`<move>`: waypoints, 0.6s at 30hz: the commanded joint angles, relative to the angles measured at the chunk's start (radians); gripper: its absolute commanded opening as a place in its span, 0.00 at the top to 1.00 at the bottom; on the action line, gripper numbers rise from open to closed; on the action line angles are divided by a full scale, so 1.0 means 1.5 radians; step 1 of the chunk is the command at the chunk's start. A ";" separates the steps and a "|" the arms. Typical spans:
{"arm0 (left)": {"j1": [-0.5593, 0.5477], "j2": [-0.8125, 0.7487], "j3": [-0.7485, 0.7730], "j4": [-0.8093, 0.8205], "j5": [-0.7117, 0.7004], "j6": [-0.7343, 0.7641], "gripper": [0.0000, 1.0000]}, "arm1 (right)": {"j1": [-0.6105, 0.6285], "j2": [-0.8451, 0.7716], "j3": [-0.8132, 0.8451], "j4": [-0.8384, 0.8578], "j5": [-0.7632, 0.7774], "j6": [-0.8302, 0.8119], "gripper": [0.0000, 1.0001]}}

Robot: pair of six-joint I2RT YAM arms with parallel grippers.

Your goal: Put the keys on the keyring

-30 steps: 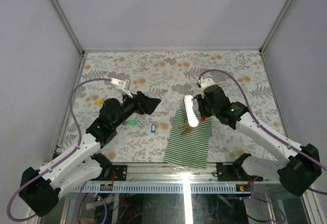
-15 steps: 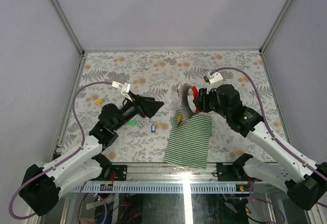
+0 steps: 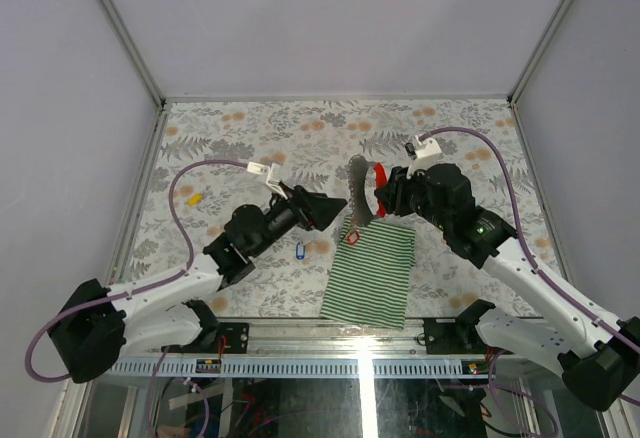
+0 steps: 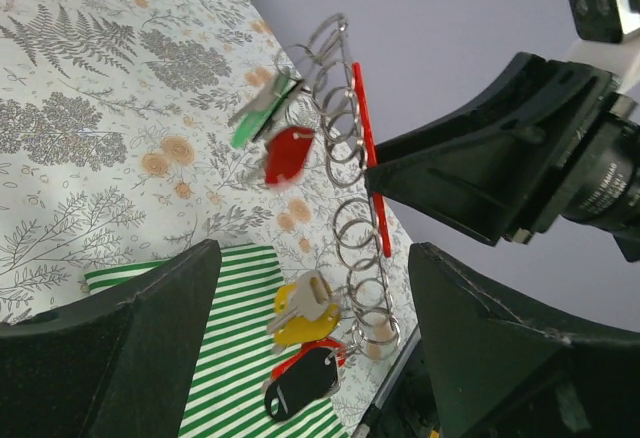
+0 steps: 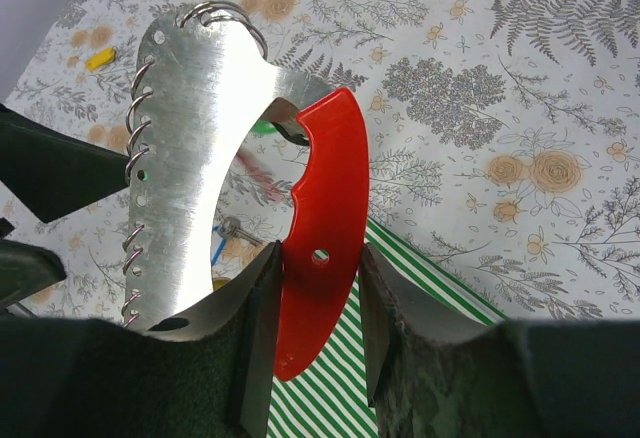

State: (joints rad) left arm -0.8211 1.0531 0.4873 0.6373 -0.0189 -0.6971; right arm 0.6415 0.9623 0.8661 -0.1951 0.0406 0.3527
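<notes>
Right end effector (image 5: 315,268): clamped on the keyring (image 5: 200,158) — hold it steady.
Left end effector (image 4: 315,258): apart, empty — reach for the keyring in the right gripper.

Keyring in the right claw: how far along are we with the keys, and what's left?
Done: a green-tagged key and red-tagged key hang from the keyring, with a yellow-tagged key lower, near the striped cloth. In hand: the right claw grips its red clip; the left claw is open, facing it. Left: a blue-tagged key and a loose yellow tag lie on the table.
</notes>
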 commanded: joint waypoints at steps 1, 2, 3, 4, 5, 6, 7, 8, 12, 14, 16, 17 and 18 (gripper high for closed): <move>-0.014 0.032 0.034 0.081 -0.054 -0.013 0.23 | 0.003 -0.009 0.029 0.062 -0.004 0.021 0.98; -0.018 0.041 0.040 0.089 -0.052 -0.012 0.23 | 0.003 -0.009 0.028 0.063 -0.004 0.021 0.99; -0.022 0.050 0.047 0.092 -0.048 -0.011 0.24 | 0.003 -0.009 0.026 0.065 -0.005 0.021 0.98; -0.025 0.060 0.053 0.094 -0.043 -0.011 0.24 | 0.003 -0.009 0.025 0.066 -0.007 0.022 0.99; -0.027 0.069 0.061 0.096 -0.039 -0.012 0.25 | 0.003 -0.009 0.025 0.067 -0.008 0.023 0.98; -0.030 0.078 0.068 0.095 -0.035 -0.013 0.25 | 0.003 -0.009 0.024 0.068 -0.009 0.024 0.98; -0.031 0.088 0.074 0.097 -0.033 -0.014 0.27 | 0.003 -0.009 0.023 0.070 -0.011 0.024 0.99; -0.033 0.096 0.079 0.100 -0.032 -0.017 0.28 | 0.003 -0.010 0.023 0.072 -0.012 0.026 0.98; -0.038 0.122 0.089 0.117 -0.023 -0.034 0.34 | 0.003 -0.012 0.021 0.076 -0.019 0.029 0.99; -0.041 0.133 0.097 0.118 -0.014 -0.041 0.39 | 0.003 -0.014 0.019 0.078 -0.019 0.030 0.99; -0.043 0.144 0.104 0.118 -0.002 -0.047 0.43 | 0.003 -0.017 0.016 0.081 -0.020 0.033 0.99; -0.046 0.150 0.106 0.119 0.004 -0.051 0.45 | 0.003 -0.019 0.015 0.083 -0.020 0.034 0.99; -0.046 0.154 0.108 0.121 0.010 -0.054 0.47 | 0.003 -0.021 0.014 0.085 -0.021 0.035 0.99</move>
State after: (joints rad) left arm -0.8787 1.2613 0.6022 0.7284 -0.0357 -0.7551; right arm 0.6415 0.9615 0.8661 -0.1707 0.0319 0.3790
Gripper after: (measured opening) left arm 0.561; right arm 0.389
